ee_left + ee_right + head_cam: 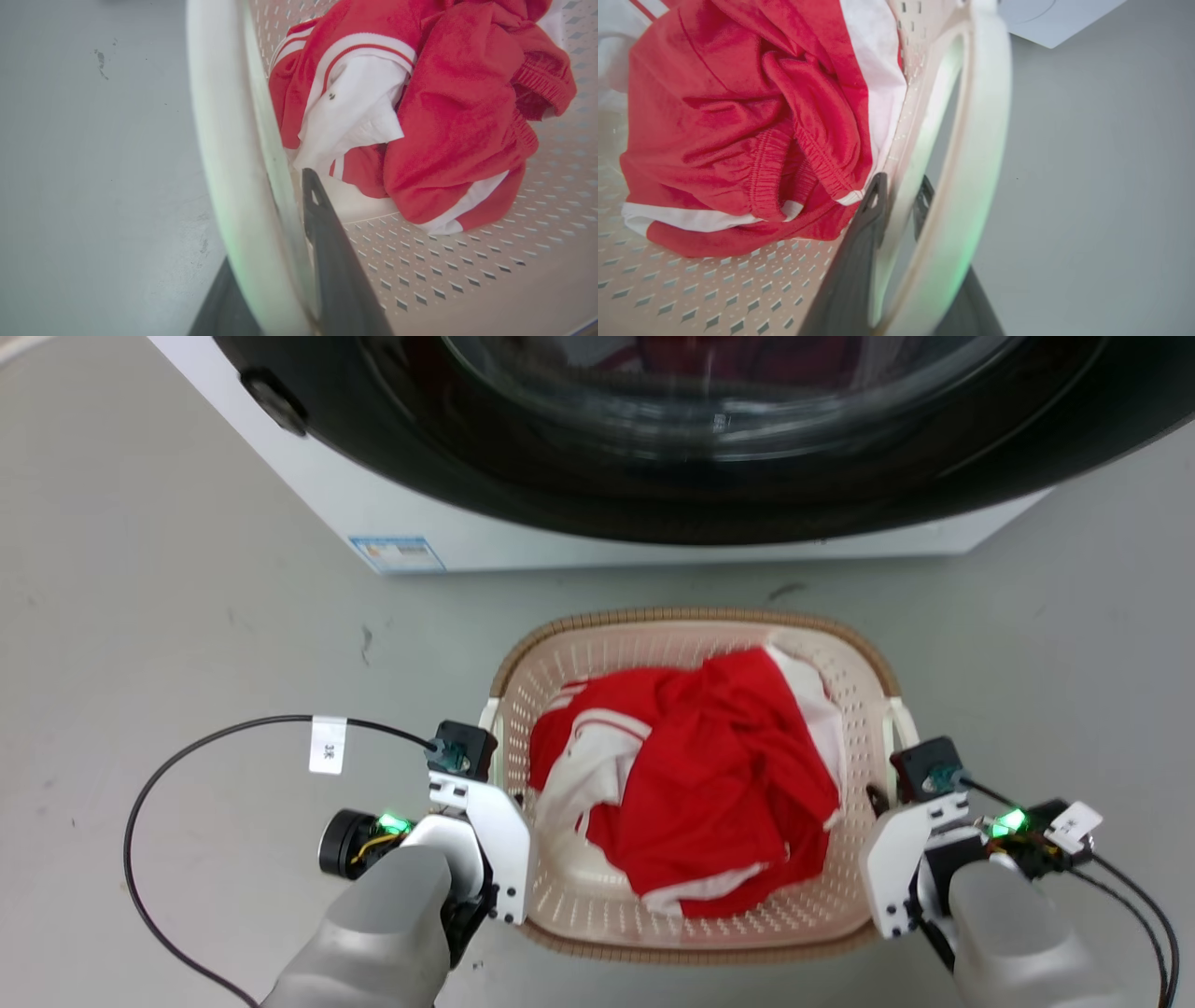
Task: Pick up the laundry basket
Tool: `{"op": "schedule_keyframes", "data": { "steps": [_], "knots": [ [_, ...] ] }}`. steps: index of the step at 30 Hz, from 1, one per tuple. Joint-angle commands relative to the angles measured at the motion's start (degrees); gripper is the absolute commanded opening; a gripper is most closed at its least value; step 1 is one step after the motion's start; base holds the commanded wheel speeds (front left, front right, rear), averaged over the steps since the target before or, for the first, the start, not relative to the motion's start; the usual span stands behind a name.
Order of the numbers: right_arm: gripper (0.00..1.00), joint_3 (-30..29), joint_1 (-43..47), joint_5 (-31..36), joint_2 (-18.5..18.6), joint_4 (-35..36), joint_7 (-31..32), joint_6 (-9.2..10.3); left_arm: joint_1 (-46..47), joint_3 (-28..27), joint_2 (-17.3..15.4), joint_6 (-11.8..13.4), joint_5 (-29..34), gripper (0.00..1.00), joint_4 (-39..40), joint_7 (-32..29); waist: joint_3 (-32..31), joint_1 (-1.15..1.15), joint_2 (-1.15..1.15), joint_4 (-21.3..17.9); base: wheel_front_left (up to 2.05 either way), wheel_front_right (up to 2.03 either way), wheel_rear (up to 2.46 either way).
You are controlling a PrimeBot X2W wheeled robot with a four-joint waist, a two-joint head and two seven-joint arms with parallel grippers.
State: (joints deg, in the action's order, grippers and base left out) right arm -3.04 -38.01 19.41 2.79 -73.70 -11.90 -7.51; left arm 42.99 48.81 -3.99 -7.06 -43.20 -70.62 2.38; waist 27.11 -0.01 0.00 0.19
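Head view: cream, rounded-rectangular perforated plastic laundry basket [691, 617] with a brown woven-look rim, down on the grey floor [187, 616] just in front of the white washing machine [448, 527] with its dark round door. Holds a crumpled heap of red and white clothing [709, 784]. Left pincer [499, 859] pointing down at the left white handle [489, 711], right pincer [887, 868] pointing down at the right white handle [901, 721]. Green lights glowing on both wrists.

Left wrist view: one long dark finger [327, 242] inside the basket against the perforated wall, the other outside, the left white handle pinched between them. Closed narrow on that handle.

Right wrist view: mirrors the same hold, with the two dark tips close together and clamped on the inner band of the right white handle, clothing pressing against the wall just beside
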Motion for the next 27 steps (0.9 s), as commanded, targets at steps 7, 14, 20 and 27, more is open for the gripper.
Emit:
{"op": "schedule_keyframes", "data": {
  "steps": [7, 14, 20, 27],
  "knots": [
    [0.00, 11.07, 3.89, -10.01, 0.18, -0.13, 5.30, 0.02, -3.01, 2.49, -1.48, -0.66, -4.23, 0.00, 2.43, -4.72, -9.23, 0.01, 0.00, -0.62, 0.00, 0.00, 0.00],
    [0.00, 21.58, 5.01, -22.23, 0.09, -0.12, 10.84, 0.00, -5.11, 5.33, -3.49, -0.67, -8.49, 0.00, 4.28, -9.47, -15.38, 0.01, 0.00, -1.23, 0.00, 0.00, 0.00],
    [0.00, 27.15, 5.75, -27.93, 0.07, 0.04, 14.03, -0.05, -6.35, 7.59, -4.30, -0.67, -11.18, 0.00, 4.91, -12.82, -19.45, 0.01, 0.00, -1.26, 0.00, 0.00, 0.00],
    [0.00, 32.44, 6.84, -33.17, 0.01, 0.97, 18.13, -0.05, -7.17, 9.73, -5.19, -0.67, -13.73, 0.00, 5.87, -16.73, -23.35, 0.01, 0.00, -1.07, 0.00, 0.00, 0.00]
  ]
}}
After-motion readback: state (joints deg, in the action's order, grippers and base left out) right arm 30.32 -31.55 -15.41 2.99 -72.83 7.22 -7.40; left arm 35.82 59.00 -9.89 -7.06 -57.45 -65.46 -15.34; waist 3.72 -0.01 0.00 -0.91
